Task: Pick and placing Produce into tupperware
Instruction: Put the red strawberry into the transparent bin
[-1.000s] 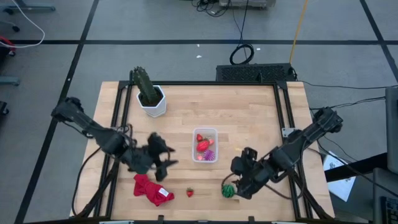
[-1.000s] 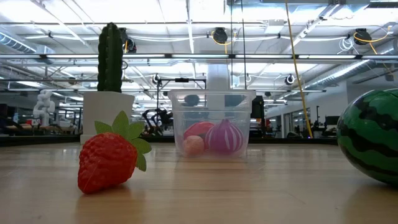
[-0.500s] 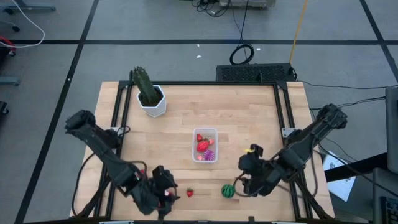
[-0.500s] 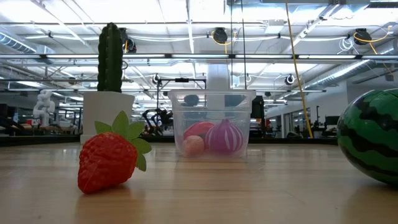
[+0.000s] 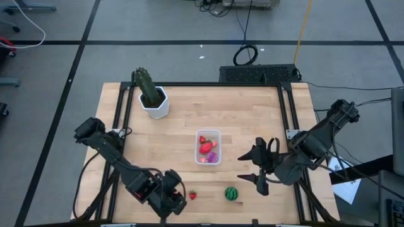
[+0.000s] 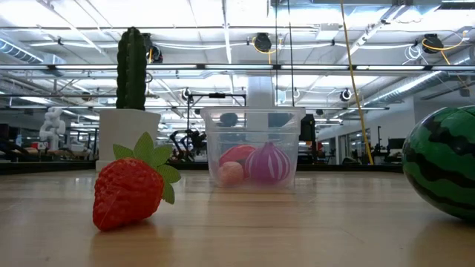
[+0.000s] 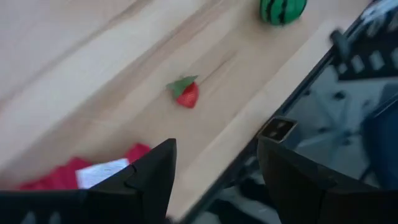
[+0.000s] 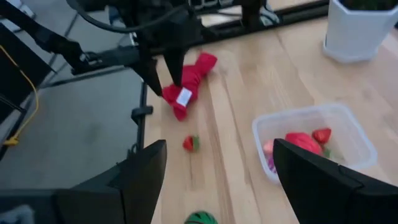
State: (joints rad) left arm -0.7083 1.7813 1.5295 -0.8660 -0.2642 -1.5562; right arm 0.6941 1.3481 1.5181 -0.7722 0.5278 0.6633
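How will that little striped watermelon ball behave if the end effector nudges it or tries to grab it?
The watermelon ball looks round and sits free on bare wood, so a nudge would probably send it rolling. Its skin looks smooth and faintly glossy, so the fingers may slip unless they close across its middle. Being a small toy, it is probably light.

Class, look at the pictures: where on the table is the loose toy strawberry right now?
In the high view the strawberry lies near the table's front edge, between the left gripper and the watermelon ball, in front of the tupperware.
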